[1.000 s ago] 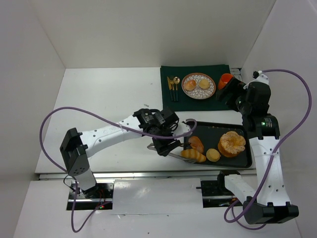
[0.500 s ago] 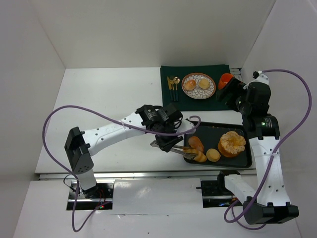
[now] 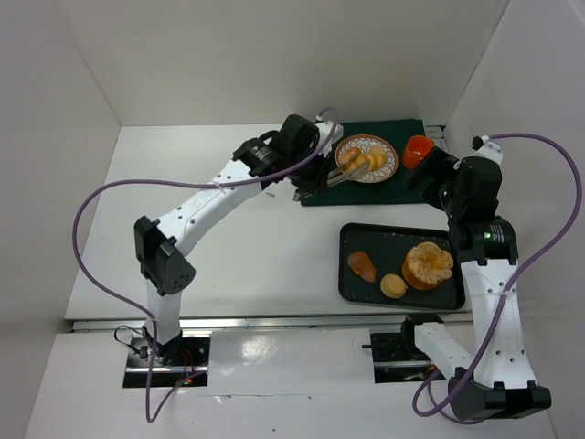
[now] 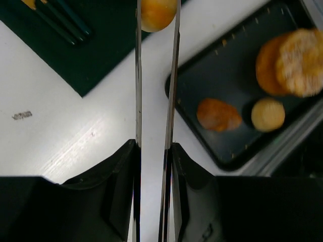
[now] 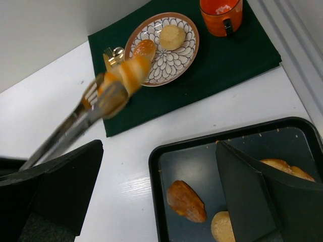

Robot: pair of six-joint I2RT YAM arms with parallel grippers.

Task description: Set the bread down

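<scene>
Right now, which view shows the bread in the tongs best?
Right wrist: the whole bread shows side-on between the tongs. Top external shows it small, over the plate; left wrist crops it at the top edge.

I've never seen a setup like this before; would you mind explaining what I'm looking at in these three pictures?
These are two robot arms bolted to a white table. The wide picture looks down from above and behind them. The other two come from a small camera on each wrist.

The left arm reaches over to a patterned plate on a green mat, beside cutlery and an orange mug. Its jaws are closed on metal tongs, and the tongs hold a bread roll over the plate, which already carries two round buns.

The right arm stands near the mug with its jaws open and empty. Nearer the arms, a black tray holds three more baked pieces, the largest a round loaf.
</scene>
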